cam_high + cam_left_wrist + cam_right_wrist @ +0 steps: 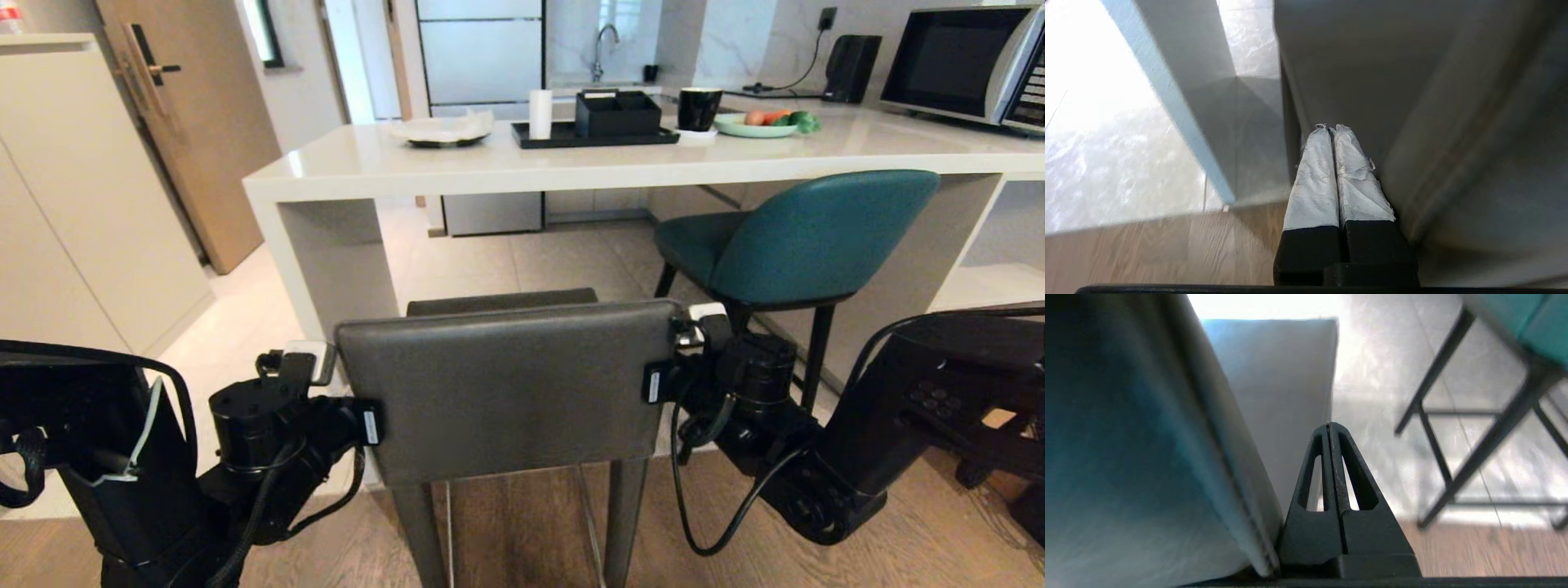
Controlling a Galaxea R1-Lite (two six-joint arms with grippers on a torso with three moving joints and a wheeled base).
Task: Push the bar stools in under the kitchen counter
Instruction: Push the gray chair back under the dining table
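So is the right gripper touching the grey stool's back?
Touching: in the right wrist view the shut right gripper lies flush against the side edge of the grey stool.

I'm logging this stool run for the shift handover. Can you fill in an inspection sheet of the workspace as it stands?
Surface: kitchen counter, glossy white top.
Job's things: grey stool outside the counter; teal stool partly under.
Clutter: black tray, mug, plates, microwave.
Grippers: left gripper and right gripper shut, flanking the grey backrest.
Cables: black cable looping off the right arm.
Surroundings: wooden door, tile and wood floor.
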